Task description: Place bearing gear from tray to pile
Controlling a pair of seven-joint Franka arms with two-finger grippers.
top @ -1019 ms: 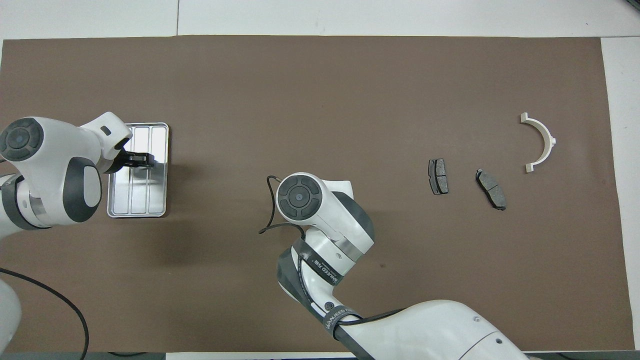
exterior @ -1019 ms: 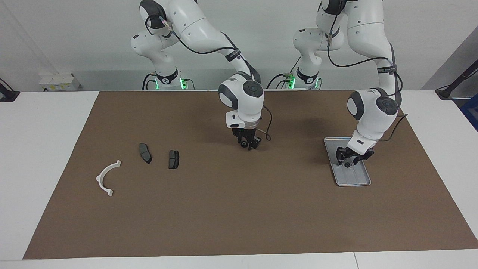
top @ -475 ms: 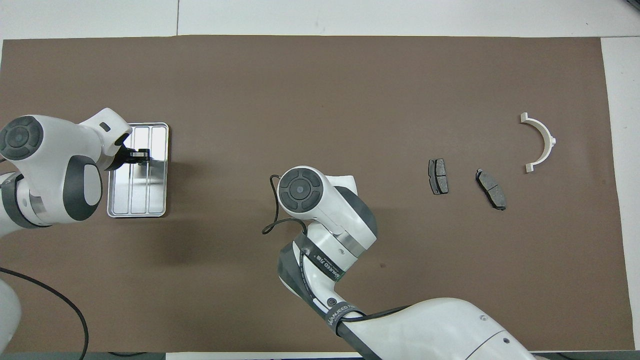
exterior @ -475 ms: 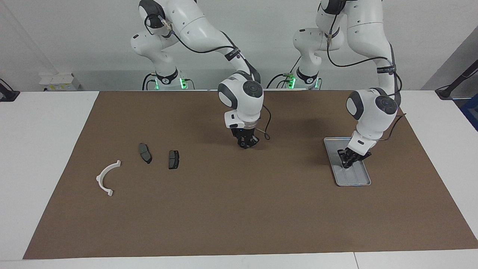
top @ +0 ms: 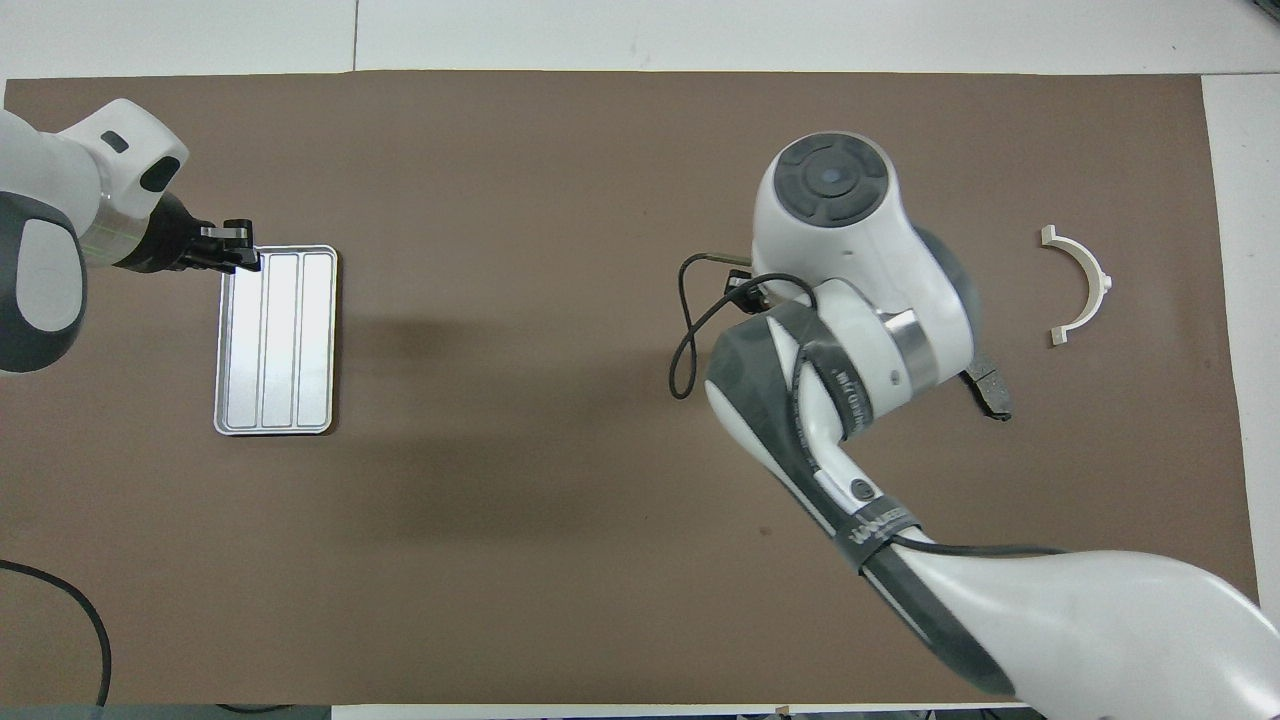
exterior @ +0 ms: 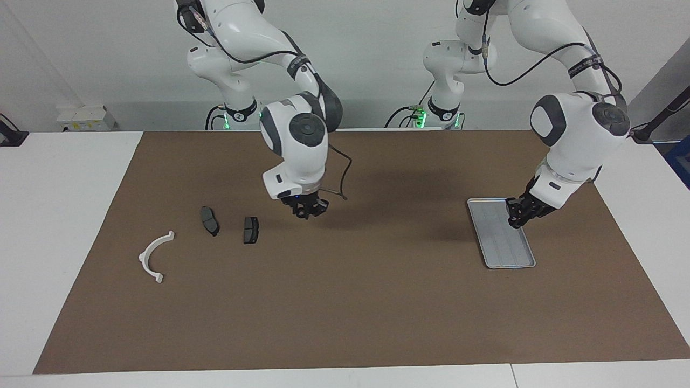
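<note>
Right gripper hung well above the mat, beside the pile on the tray's side. Whether it pinched anything could not be told (dark tips against dark shadow). Left gripper was partly closed, probably on something small, over the corner of the tray toward the left arm's end. The tray floor was bare and the gear was not visible anywhere on the table, so it was probably in the right gripper; that is a guess. To do this step well, the right arm should probably carry on toward the pads, come down low before letting go so a round part does not roll, and set it on clear mat among the pads and bracket without knocking them. The left arm should probably carry what it holds out over the mat. Compared with a second ago, the right gripper had travelled from mid-mat to beside the pile. The left gripper had risen out of the tray to its corner and gone from partly spread to pinched. Pads, bracket and tray had not moved.
</note>
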